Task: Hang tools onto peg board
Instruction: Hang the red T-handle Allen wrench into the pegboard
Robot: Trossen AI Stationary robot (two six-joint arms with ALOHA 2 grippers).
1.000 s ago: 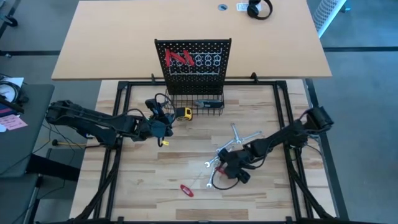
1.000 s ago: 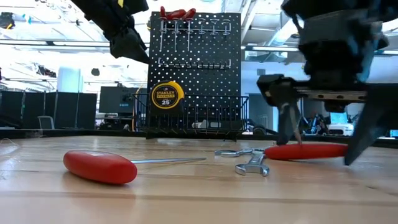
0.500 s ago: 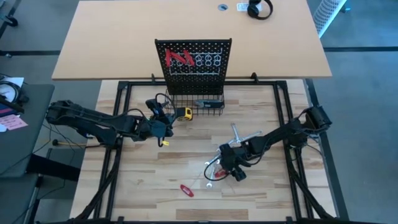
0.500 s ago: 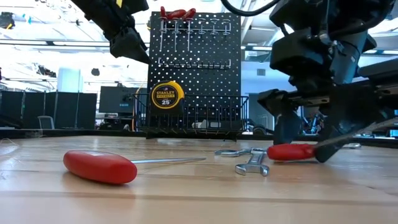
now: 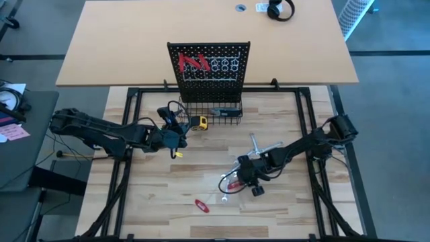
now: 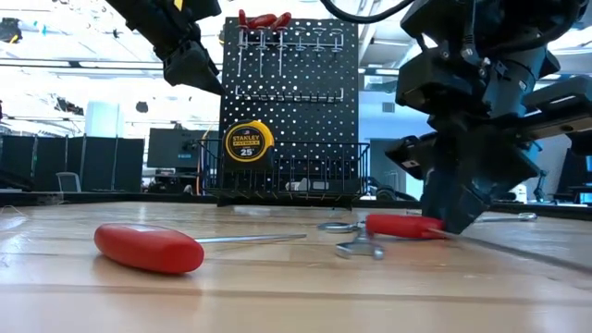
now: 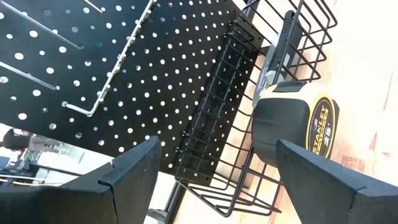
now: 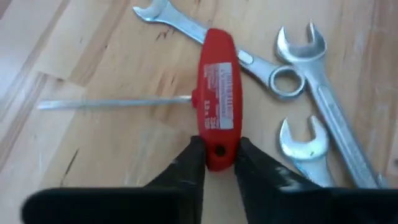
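Over on the left, the left gripper (image 5: 176, 140) hovers with fingers spread wide and nothing in them, just in front of the peg board (image 5: 209, 66) and its wire basket (image 7: 249, 118), where a yellow tape measure (image 7: 298, 130) sits. Nearer the front edge, a red-handled screwdriver (image 6: 153, 247) lies alone on the table (image 5: 168, 188). On the right, the right gripper (image 8: 216, 163) is pinched on the end of a red T-handle tool (image 8: 216, 121), low on the wood among the wrenches (image 8: 311, 118). The risk: an end grip like that may let the handle pivot or slip on lifting, and its shaft could drag a wrench along.
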